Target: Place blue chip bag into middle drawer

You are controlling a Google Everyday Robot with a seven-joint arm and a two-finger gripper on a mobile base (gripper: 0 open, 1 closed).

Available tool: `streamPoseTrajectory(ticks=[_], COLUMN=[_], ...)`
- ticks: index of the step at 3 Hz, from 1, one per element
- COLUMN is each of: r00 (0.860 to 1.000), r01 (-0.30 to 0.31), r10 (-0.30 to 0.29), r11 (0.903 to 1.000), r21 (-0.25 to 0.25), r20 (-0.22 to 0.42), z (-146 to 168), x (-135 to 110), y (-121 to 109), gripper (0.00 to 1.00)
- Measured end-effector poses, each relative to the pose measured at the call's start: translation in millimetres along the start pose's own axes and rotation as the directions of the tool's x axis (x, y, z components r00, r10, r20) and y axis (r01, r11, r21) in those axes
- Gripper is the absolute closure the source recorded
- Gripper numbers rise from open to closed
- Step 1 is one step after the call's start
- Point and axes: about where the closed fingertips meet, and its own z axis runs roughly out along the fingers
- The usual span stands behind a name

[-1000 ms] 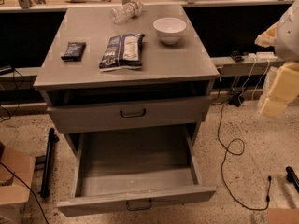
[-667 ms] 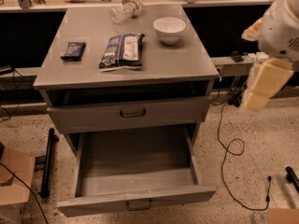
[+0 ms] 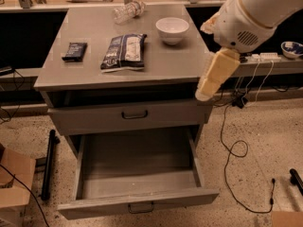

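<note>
Blue chip bag [image 3: 124, 52]: lies flat on the grey worktop [image 3: 161, 63], upper centre-left of frame, between a small black packet [image 3: 75, 51] and a white bowl [image 3: 172, 29].
Pincer [image 3: 206, 91]: right of centre, at the worktop's front right corner, pointing down. It is well apart from the bag, to its right and lower. Its fingers are apart.
Middle drawer [image 3: 137, 167]: pulled open, lower centre.

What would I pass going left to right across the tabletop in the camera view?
Black packet, blue chip bag, white bowl, then the gripper, hanging at the tabletop's right edge near its front corner.
</note>
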Motion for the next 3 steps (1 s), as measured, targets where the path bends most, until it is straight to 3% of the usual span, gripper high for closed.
streamPoseTrajectory(ticks=[2,3], r00=[0.988,0.988], r01=[0.014,0.014], r10=[-0.013,-0.013], r11=[0.9999,0.9999], r21=[-0.005,-0.005], r20=[0.155,0.156], z=[46,45], x=[-57,-57], y=[-50,-50], gripper=[0.00,0.00])
